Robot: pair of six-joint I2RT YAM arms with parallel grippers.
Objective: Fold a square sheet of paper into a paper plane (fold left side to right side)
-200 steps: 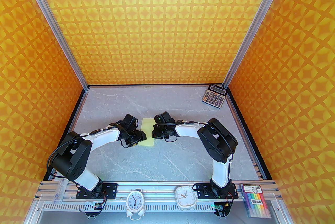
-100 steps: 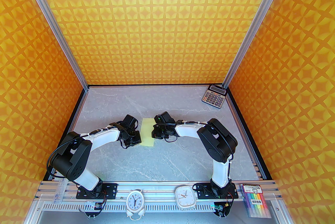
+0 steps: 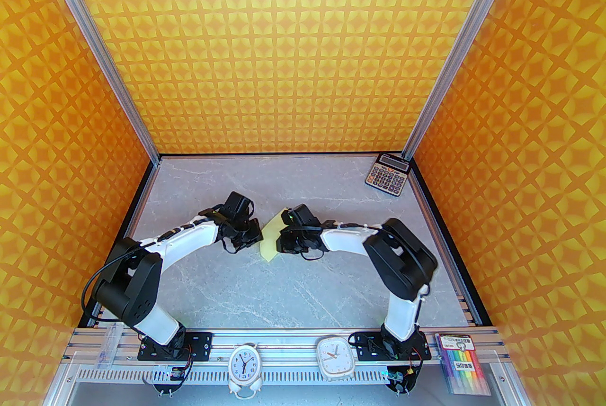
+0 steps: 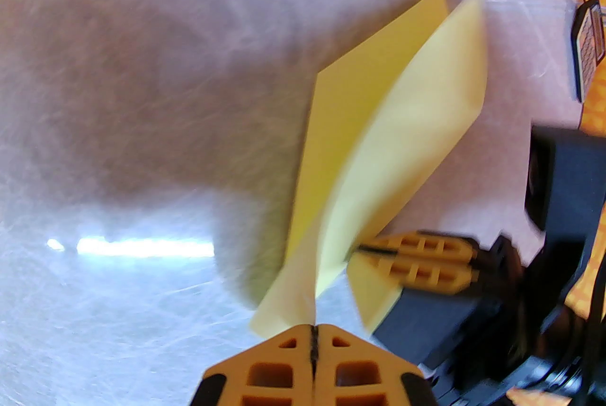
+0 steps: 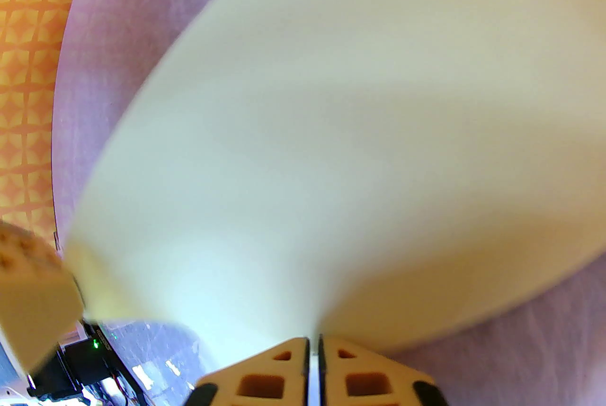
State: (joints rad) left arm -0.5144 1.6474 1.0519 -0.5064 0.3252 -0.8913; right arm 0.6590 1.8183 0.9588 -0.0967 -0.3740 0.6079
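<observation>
The square sheet of paper (image 3: 268,246) is over the middle of the grey marbled desk (image 3: 293,295), between the two arms and pinched from both sides. From the top view it reads as a narrow, slanted pale yellow strip with its far end leaning right. The left fingers (image 3: 256,237) touch its left edge and the right fingers (image 3: 279,244) its right edge.

The left wrist view shows the sheet (image 4: 393,120) bent into two panels, a darker yellow one behind and a paler one in front, which meet near the camera. There the left fingers (image 4: 308,337) are pressed together with the sheet's near corner caught between their tips. Just to the right, the right fingers (image 4: 370,253) are likewise closed flat on a lower edge of the paler panel.

In the right wrist view the paper (image 5: 331,134) curves wide in front of the camera. The right fingers (image 5: 303,345) stand all but together, with a thin sliver of sheet clamped in the slit between them.

A soft shadow lies on the desk beneath the sheet, so most of it seems raised, though motion blur leaves it unclear whether the far edge touches the desk.

The grey calculator (image 3: 387,175) lies at the far right corner, well apart. A round white clock (image 3: 244,366), a square white clock (image 3: 335,356) and a pack of coloured markers (image 3: 461,366) rest along the near rail.
</observation>
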